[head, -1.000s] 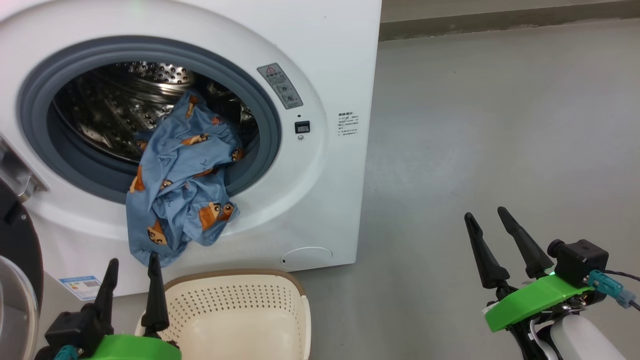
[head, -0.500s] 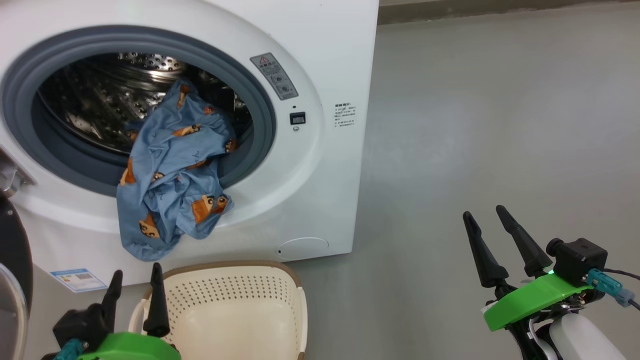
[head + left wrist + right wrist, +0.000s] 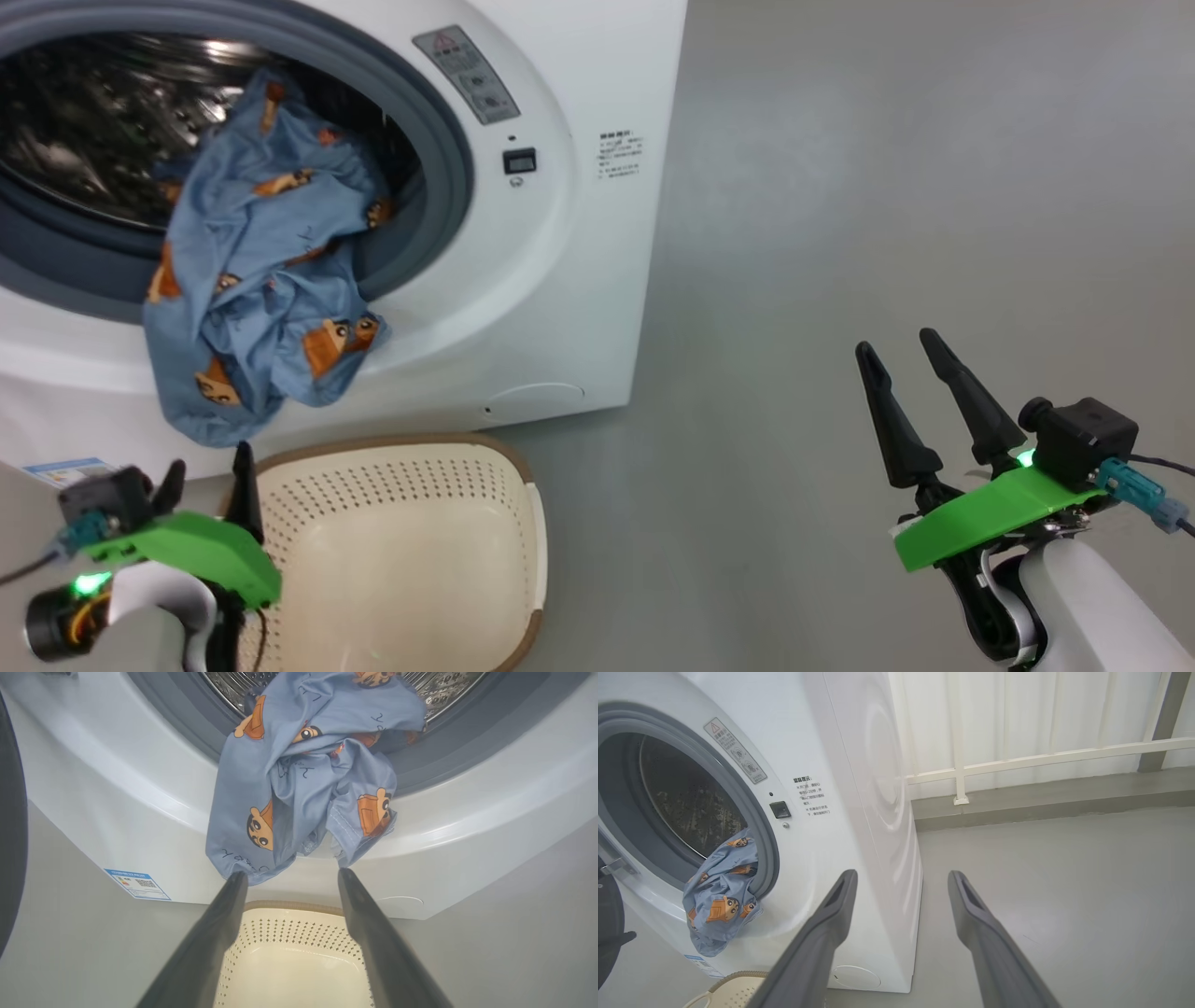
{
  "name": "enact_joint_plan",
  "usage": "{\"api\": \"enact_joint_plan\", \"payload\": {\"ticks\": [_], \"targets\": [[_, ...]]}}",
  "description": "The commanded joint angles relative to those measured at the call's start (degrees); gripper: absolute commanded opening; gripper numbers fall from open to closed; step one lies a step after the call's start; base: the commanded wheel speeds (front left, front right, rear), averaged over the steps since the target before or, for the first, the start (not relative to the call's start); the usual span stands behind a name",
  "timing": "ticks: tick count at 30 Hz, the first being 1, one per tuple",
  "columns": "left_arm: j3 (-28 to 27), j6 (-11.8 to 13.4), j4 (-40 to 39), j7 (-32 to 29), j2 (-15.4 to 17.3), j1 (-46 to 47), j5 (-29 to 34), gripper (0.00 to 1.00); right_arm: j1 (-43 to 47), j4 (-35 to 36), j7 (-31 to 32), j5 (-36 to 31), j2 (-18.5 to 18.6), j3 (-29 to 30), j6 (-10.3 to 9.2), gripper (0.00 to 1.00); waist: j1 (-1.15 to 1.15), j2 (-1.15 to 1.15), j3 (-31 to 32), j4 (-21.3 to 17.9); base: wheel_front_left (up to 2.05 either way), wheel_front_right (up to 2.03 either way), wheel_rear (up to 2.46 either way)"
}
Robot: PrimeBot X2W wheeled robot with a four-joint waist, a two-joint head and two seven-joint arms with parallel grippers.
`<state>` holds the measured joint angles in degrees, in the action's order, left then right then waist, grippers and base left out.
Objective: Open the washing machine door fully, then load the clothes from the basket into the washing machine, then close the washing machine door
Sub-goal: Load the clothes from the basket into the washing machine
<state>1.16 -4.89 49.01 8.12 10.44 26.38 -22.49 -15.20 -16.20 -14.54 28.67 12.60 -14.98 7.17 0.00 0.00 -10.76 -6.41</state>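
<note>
Head view first: the washing machine takes up the upper left of the frame, its round mouth wide open with the grey rubber ring around the steel drum. The clothes are half in and half out. The blue printed bundle spills over the lower lip of the mouth and hangs down the white front. Directly below it, at bottom centre-left, sits the basket, close against the foot of the machine.

At the lower left, the left gripper pokes up beside the basket's left rim, fingers spread and nothing between them. Over at the lower right, the right gripper hangs above bare grey floor, well away from the machine, its fingers also parted and holding nothing.

Left wrist view now: the two dark fingers rise from the bottom edge and frame the basket between them. The hem of the hanging cloth sits right at the tip of the left-hand finger, though whether they touch, I can't call. A blue label shows at lower left on the machine, and the black rim of the door runs down the far left edge, swung clear of the mouth.

Right wrist view: the spread fingers point past the machine's right-hand corner, with the cloth dangling at the left of the frame.
</note>
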Motion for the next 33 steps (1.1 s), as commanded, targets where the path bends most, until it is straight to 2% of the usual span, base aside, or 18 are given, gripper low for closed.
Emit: {"api": "enact_joint_plan", "payload": {"ticks": [1, 7, 17, 25, 33], "targets": [[-1.92, -0.39, 1.19, 0.6, 2.73, 3.28, -0.51, 1.0, -1.63, 1.63, -0.46, -0.53, 0.11, -0.99, 0.32, 1.0, 0.0, 0.0, -3.48, -2.33, 0.0, 0.0, 0.0], [-2.04, -0.96, 9.02, 1.51, 5.1, 9.68, -0.9, 1.0, -2.93, 2.52, -0.46, -1.33, -0.46, -0.49, 0.32, 1.0, 0.0, 0.0, -7.5, -4.5, 0.0, 0.0, 0.0], [-2.48, -1.5, 19.96, 3.06, 10.93, 18.6, -1.66, 1.0, -4.3, 4.25, -0.46, -2.64, -2.74, 0.58, 0.32, 1.0, 0.0, 0.0, -14.23, -9.04, 0.0, 0.0, 0.0], [-1.96, -1.65, 21.89, 4.88, 12.8, 21.75, -1.61, 1.0, -4.69, 5.03, -0.46, -3.06, -3.62, 1.12, 0.32, 1.0, 0.0, 0.0, -16.71, -10.5, 0.0, 0.0, 0.0], [-2.05, -0.4, 19.18, 6.8, 13.13, 23.06, -0.93, 1.0, -4.73, 5.12, -0.46, -3.59, -4.01, 1.55, 0.32, 1.0, 0.0, 0.0, -17.2, -10.31, 0.0, 0.0, 0.0]]}}
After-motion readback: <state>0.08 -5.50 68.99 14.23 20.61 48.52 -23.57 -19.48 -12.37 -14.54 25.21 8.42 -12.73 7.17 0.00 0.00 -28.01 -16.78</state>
